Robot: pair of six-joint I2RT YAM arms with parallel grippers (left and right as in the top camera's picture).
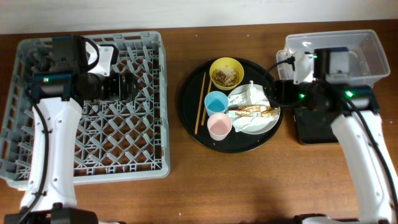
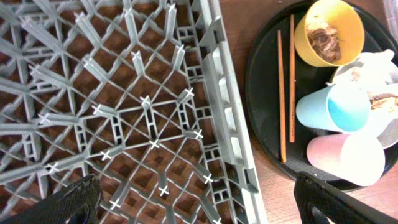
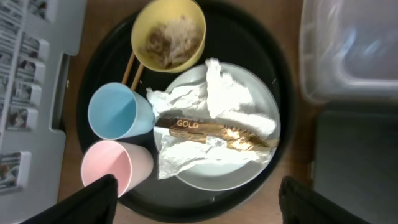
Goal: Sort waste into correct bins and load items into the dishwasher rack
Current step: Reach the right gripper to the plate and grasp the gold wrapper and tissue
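Observation:
The grey dishwasher rack (image 1: 157, 93) stands at the left. My left gripper (image 1: 132, 88) hovers over it, open and empty; the left wrist view (image 2: 199, 208) shows the rack's right wall below it. On the round black tray (image 1: 191, 118) are a yellow bowl (image 1: 226, 73) holding brown scraps, a blue cup (image 1: 216, 101), a pink cup (image 1: 219, 126), two chopsticks (image 1: 201, 102) and a white plate (image 1: 261, 126) carrying crumpled napkins (image 1: 247, 97) and a gold foil wrapper (image 1: 254, 112). My right gripper (image 1: 275, 93) is open above the plate's right edge (image 3: 199, 202).
A clear plastic tub (image 1: 367, 46) stands at the far right, partly hidden by my right arm. A shallow black tray (image 1: 314, 130) lies just in front of it. Bare wooden table runs along the front edge.

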